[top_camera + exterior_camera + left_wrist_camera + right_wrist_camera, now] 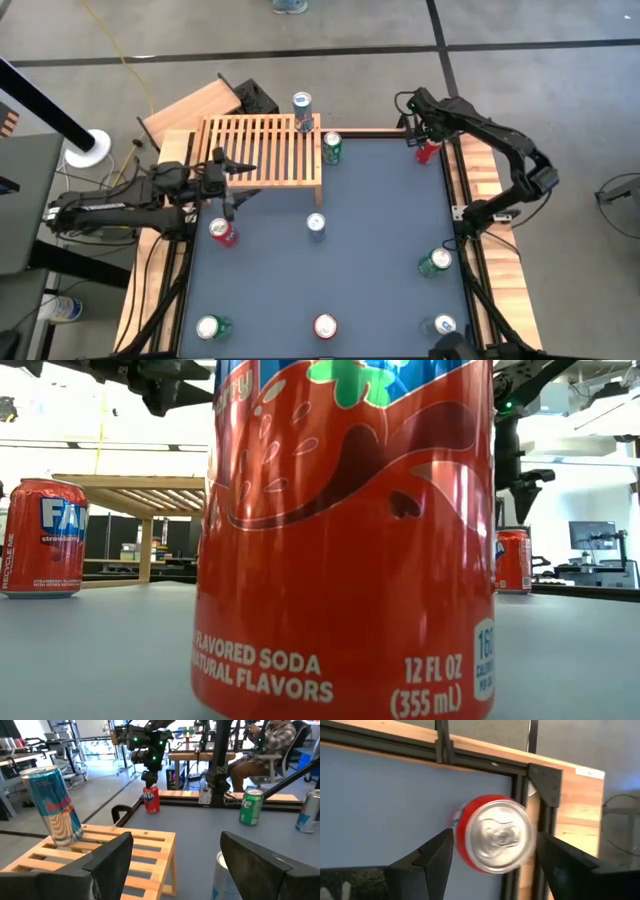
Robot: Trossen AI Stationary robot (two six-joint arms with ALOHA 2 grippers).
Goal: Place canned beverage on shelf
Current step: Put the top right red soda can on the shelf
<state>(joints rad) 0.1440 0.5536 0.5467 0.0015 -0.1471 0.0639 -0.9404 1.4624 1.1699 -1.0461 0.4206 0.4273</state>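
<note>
The shelf (260, 150), a low rack of light wooden slats, stands at the table's far left. A blue and silver can (302, 110) stands upright on its far right corner. My left gripper (240, 178) hovers open over the shelf's near part, pointing level toward the table's right. In its wrist view the can (50, 805) and the shelf (145, 845) lie ahead. My right gripper (425, 135) points steeply down, open, over a red can (428, 152) standing in the far right corner. Its fingers (435, 855) hang just above the can's top (495, 832) without touching it.
A green can (332, 148) stands by the shelf's right end. On the mat are a silver can (316, 225), a red can (223, 232) and a green can (435, 262), with three more along the near edge (325, 326). A person sits beyond the right edge (270, 740).
</note>
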